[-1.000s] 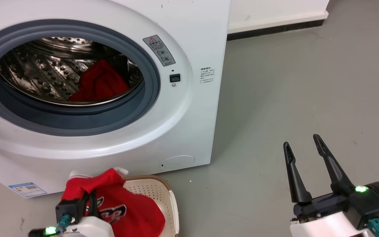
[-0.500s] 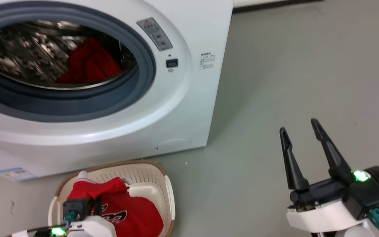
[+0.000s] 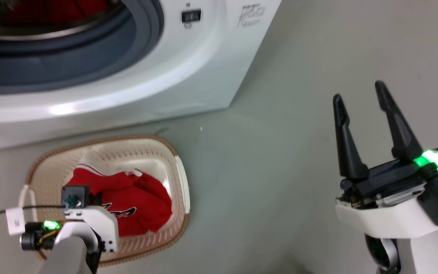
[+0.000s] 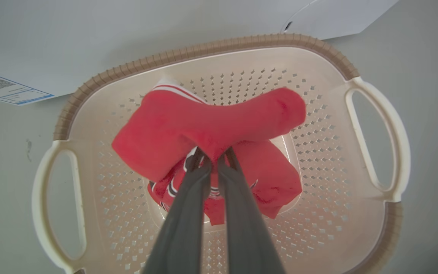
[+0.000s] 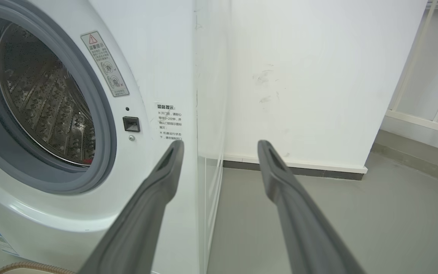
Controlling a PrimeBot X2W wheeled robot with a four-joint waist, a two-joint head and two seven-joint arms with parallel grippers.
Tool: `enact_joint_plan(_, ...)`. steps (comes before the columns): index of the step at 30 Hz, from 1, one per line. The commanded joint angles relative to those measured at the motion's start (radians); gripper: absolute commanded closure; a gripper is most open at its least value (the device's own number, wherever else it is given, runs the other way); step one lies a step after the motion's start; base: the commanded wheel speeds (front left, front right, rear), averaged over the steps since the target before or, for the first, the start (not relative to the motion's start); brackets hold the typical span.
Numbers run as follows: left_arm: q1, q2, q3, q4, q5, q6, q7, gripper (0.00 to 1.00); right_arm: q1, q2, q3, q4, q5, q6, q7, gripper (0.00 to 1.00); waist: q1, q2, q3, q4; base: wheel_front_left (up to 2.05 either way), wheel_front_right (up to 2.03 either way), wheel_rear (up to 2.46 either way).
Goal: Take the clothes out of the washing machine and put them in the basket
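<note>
The cream basket (image 4: 203,50) stands on the floor in front of the white washing machine (image 3: 188,68). My left gripper (image 4: 213,156) points down into it, shut on a fold of a red jersey (image 4: 203,121) whose lower part rests on the basket's bottom. In the head view the jersey (image 3: 139,199) lies inside the basket (image 3: 127,139), and my left wrist (image 3: 86,222) covers the fingers. A blurred red garment (image 3: 51,8) shows in the drum at the top edge. My right gripper (image 3: 357,91) is open and holds nothing above the floor, to the right of the machine.
In the right wrist view the open gripper (image 5: 219,146) faces the washing machine's (image 5: 154,57) front right corner, with the steel drum (image 5: 44,102) on the left. A white wall (image 5: 318,76) with a dark skirting stands behind. Bare grey floor (image 3: 264,171) lies between basket and right arm.
The head camera has tilted down, so the machine has slid up the picture. My left gripper has lowered the red jersey from the basket's rim down into it. The right gripper stays open.
</note>
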Motion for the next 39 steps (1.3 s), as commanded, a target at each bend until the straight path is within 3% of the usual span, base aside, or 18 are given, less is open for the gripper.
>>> enact_joint_plan(1, -0.020, 0.010, -0.004, 0.010, 0.007, -0.001, 0.001, 1.00, -0.021, 0.001, -0.002, -0.005, 0.005, -0.001, -0.002, 0.00, -0.0002, 0.0000, 0.092, -0.011, 0.00, 0.00, 0.00)
enact_joint_plan(10, -0.173, 0.041, -0.047, 0.157, 0.031, 0.005, 0.030, 1.00, -0.085, 0.001, -0.022, -0.035, 0.032, -0.001, -0.002, 0.00, -0.0002, 0.0000, 0.236, -0.022, 0.00, 0.00, 0.00)
enact_joint_plan(19, -0.215, 0.042, -0.073, 0.200, 0.037, 0.035, 0.073, 1.00, -0.107, 0.001, -0.032, -0.039, 0.041, -0.001, -0.002, 0.00, -0.0002, 0.0000, 0.279, -0.028, 0.00, 0.00, 0.00)
enact_joint_plan(21, -0.209, 0.038, -0.080, 0.203, 0.039, 0.038, 0.064, 0.00, -0.106, 0.001, -0.032, -0.034, 0.037, -0.001, -0.002, 0.00, -0.0002, 0.0000, 0.270, -0.027, 0.00, 0.00, 0.00)
enact_joint_plan(29, -0.151, 0.012, -0.096, 0.209, 0.030, 0.042, 0.019, 0.00, -0.065, 0.001, -0.033, -0.008, 0.016, -0.001, -0.003, 0.00, -0.0002, 0.0000, 0.172, -0.003, 0.00, 0.00, 0.00)
enact_joint_plan(34, -0.104, 0.000, -0.106, 0.202, 0.026, 0.023, 0.000, 0.00, -0.023, 0.001, -0.031, 0.013, -0.003, -0.001, -0.003, 0.00, -0.0002, 0.0000, 0.077, 0.015, 0.00, 0.00, 0.00)
enact_joint_plan(39, -0.027, -0.012, -0.104, 0.115, 0.009, 0.020, -0.005, 0.00, 0.027, 0.001, -0.035, 0.035, -0.021, -0.001, -0.003, 0.00, -0.0002, 0.0000, -0.028, 0.039, 0.00, 0.00, 0.00)
